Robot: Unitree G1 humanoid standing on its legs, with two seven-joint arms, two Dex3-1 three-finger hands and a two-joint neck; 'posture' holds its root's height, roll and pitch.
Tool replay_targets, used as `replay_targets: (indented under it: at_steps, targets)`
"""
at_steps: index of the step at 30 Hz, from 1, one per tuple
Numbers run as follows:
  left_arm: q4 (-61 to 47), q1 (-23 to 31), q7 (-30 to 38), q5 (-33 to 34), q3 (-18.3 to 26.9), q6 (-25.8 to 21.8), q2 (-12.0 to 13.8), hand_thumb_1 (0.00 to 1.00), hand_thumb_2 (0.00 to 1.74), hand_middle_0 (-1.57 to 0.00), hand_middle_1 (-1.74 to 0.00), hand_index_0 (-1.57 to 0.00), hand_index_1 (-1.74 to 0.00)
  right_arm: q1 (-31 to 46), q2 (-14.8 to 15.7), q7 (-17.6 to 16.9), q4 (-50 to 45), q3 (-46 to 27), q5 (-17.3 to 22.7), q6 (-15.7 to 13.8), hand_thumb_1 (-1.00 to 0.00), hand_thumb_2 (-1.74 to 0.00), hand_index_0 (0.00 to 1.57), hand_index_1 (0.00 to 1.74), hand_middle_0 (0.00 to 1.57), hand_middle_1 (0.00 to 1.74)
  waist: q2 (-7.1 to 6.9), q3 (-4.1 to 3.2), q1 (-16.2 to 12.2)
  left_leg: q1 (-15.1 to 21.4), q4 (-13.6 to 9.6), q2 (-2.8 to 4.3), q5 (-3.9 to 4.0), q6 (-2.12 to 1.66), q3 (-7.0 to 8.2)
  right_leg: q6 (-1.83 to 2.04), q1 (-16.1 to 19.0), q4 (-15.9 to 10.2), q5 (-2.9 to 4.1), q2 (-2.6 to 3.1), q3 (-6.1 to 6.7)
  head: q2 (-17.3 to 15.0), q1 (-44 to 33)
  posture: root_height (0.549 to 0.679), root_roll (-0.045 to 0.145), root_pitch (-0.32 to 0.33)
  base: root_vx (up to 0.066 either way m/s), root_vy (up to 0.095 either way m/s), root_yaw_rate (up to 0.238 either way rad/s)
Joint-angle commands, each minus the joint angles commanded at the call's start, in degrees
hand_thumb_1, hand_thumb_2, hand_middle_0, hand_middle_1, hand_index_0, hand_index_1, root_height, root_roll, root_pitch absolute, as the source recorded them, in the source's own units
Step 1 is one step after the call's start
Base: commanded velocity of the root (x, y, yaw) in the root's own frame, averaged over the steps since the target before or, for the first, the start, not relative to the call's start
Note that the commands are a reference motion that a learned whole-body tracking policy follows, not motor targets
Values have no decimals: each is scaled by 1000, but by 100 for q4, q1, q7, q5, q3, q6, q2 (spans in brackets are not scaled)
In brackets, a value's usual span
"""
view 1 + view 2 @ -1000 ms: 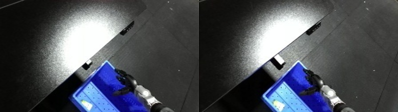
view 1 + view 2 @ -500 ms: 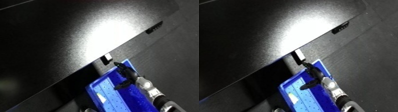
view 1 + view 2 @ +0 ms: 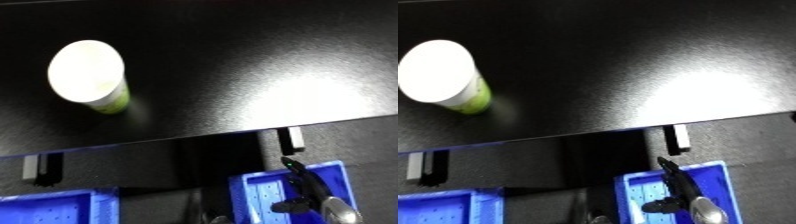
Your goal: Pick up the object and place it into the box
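The right hand (image 3: 300, 189) is cut off at the lower edge, its fingers too dark to read. Both bins (image 3: 253, 195) run off the bottom.

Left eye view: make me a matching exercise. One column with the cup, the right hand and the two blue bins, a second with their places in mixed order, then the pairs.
Things:
1. cup
2. right hand
3. right blue bin
4. left blue bin

Places:
A. bottom left corner, below the black table edge
B. standing on the table, upper left
C. over the bin at lower right
D. lower right, under the hand

Pairs: 1-B, 2-C, 3-D, 4-A
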Motion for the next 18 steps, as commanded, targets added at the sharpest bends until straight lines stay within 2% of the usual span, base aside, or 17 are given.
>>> replay_targets:
  at_steps: [5,12,14,18]
  targets:
    - [-77,-73,-11,34,-37,55,57,0,0,0,0,0,0,-22,153,-86,101,98,37,86,0,0,0,0,0,0,3,21,98,4,-113,-16,128,-22,-50,64,-4,31,27,-69,-81,102,-485,624,54,-40,13,-28,151]
    - [-122,-98,-40,70,-64,126,151,0,0,0,0,0,0,12,275,-159,190,185,65,51,0,0,0,0,0,0,-4,63,206,20,-219,-2,248,-53,-102,116,21,72,35,-155,-199,239,-1000,623,50,-47,13,-20,147]
    - [-123,-98,-83,63,-67,97,191,0,0,0,0,0,0,20,302,-189,219,214,90,28,0,0,0,0,0,0,-7,74,235,18,-229,5,264,-54,-114,125,21,90,30,-176,-229,167,-1122,623,50,-48,-2,-11,110]
    - [-200,-98,-153,-3,-68,54,248,0,0,0,0,0,0,33,337,-245,246,267,170,0,0,0,0,0,0,0,-23,103,288,2,-208,5,272,-61,-152,138,40,105,18,-205,-276,-224,-1658,622,50,-50,-6,-1,70]
